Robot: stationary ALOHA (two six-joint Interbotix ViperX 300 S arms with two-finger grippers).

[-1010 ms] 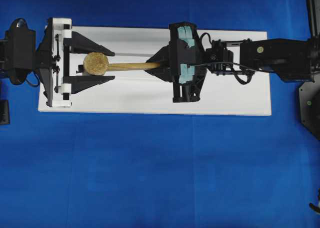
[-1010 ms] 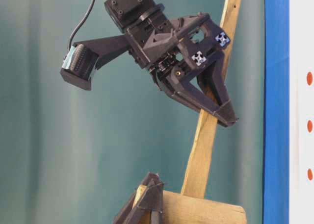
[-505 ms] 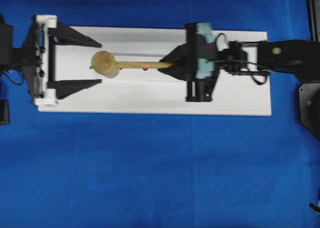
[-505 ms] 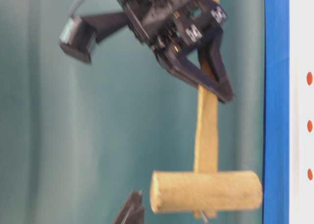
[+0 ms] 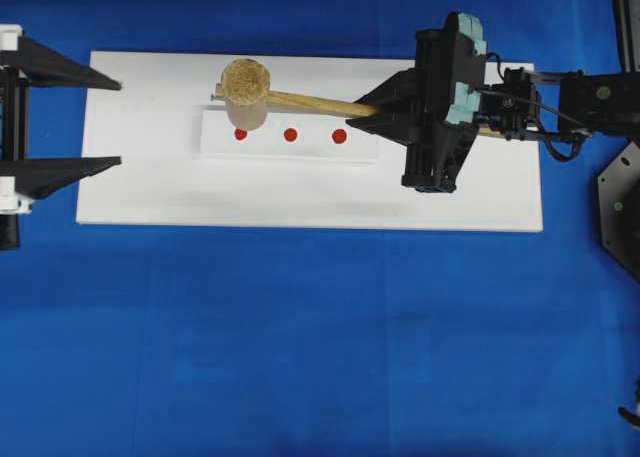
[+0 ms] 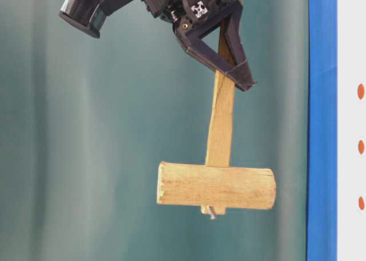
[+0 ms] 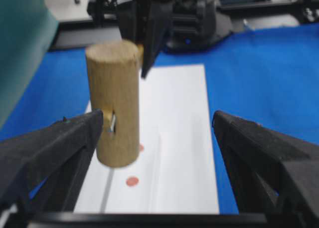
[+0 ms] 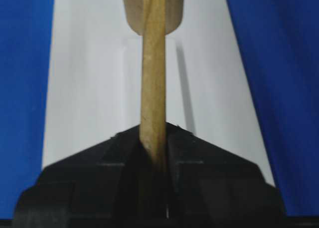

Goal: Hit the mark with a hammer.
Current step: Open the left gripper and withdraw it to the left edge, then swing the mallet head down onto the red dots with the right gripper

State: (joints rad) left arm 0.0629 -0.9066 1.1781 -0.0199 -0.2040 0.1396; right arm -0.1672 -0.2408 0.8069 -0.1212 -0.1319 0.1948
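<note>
While the left gripper (image 5: pixel 60 119) gapes, the right gripper (image 5: pixel 372 111) clamps the hammer (image 5: pixel 247 90) aloft.

A light-wood hammer (image 5: pixel 246 94) hangs in the air above a white board (image 5: pixel 150 192), its thick cylindrical head upright over the leftmost of three red marks (image 5: pixel 240 134), its long flat handle clamped by the right gripper (image 5: pixel 378 112).

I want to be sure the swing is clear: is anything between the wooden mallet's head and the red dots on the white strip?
Nothing visible. The light-wood mallet, held by the right gripper, hangs over the white strip with its red dots. The left gripper stands open, off the board's left end.
</note>
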